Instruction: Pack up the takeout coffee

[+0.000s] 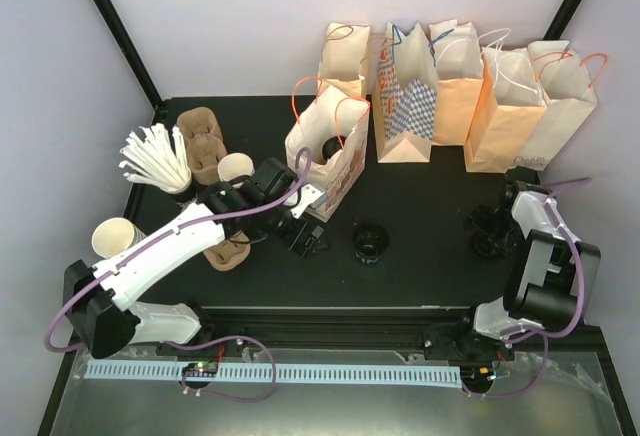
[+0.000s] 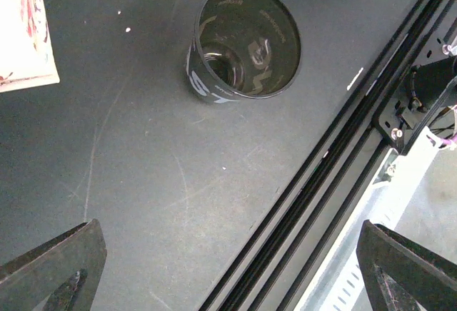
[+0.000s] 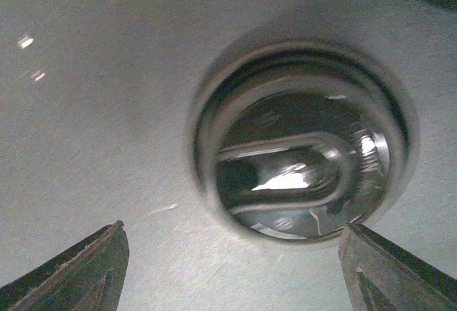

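The takeout coffee cup (image 1: pixel 368 241) (image 2: pixel 243 43) looks dark here, with pale lettering. It stands upright and open-topped on the black table, with no lid on it. My left gripper (image 1: pixel 305 236) (image 2: pixel 228 223) hovers open to the cup's left, with only bare table between its fingers. A round black lid (image 3: pixel 303 143) lies flat at the right, blurred in the right wrist view. My right gripper (image 1: pixel 490 226) (image 3: pixel 233 225) hangs open just over it, and the right fingertip (image 3: pixel 371 254) sits at the lid's rim. The lid is visible by the gripper in the top view.
An open paper bag (image 1: pixel 340 171) with red print stands behind the left gripper, with something dark and round inside. More bags (image 1: pixel 470 96) line the back. Brown carriers (image 1: pixel 205 141), cream cups (image 1: pixel 118 238) and white sticks (image 1: pixel 155 161) crowd the left. The front rail (image 2: pixel 335 168) runs close by.
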Controlling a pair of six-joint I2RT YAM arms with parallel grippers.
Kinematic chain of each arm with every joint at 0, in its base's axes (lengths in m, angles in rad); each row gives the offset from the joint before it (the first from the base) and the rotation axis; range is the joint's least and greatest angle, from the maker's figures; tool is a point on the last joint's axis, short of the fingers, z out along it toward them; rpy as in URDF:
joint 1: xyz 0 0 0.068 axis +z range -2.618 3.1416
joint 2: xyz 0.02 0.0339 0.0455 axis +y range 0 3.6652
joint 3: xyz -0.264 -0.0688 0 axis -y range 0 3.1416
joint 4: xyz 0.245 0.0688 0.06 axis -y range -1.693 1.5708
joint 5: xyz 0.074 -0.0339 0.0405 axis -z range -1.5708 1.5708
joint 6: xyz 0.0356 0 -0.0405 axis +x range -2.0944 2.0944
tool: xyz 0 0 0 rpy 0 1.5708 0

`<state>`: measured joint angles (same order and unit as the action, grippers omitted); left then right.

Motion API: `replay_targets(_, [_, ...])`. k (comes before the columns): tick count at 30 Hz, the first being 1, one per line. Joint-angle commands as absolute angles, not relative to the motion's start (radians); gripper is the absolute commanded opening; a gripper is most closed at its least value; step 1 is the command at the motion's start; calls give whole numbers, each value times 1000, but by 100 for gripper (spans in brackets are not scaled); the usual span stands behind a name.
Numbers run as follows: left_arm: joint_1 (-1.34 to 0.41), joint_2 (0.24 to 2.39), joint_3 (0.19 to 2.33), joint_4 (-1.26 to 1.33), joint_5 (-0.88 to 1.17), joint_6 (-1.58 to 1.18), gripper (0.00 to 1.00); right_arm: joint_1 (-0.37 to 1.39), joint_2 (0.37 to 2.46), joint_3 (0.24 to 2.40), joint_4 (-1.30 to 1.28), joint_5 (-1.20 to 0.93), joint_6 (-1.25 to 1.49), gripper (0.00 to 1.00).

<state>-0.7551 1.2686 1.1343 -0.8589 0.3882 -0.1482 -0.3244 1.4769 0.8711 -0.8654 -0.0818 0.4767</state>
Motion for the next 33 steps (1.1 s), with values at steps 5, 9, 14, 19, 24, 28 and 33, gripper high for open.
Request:
replay_targets(5, [-762, 1220, 1085, -797, 365, -198, 99, -138, 1415, 968, -964, -83, 486, 84])
replay_targets(9, [-763, 1203, 1055, -767, 372, -230, 99, -143, 1468, 1017, -1013, 37, 485, 100])
replay_targets(14, [-762, 1179, 1014, -727, 379, -269, 99, -250, 1499, 1032, -1011, 62, 456, 100])
replay_targets(19, [-762, 1165, 980, -685, 392, -295, 99, -325, 1534, 1023, -988, 28, 407, 100])
replay_targets(24, [-763, 1175, 977, -666, 393, -298, 99, -384, 1591, 1023, -966, -27, 381, 96])
replay_targets(28, [-762, 1196, 973, -644, 399, -301, 99, -414, 1615, 1016, -950, -82, 365, 96])
replay_targets(33, [-762, 1210, 970, -619, 396, -312, 99, -414, 1643, 1013, -936, -122, 357, 97])
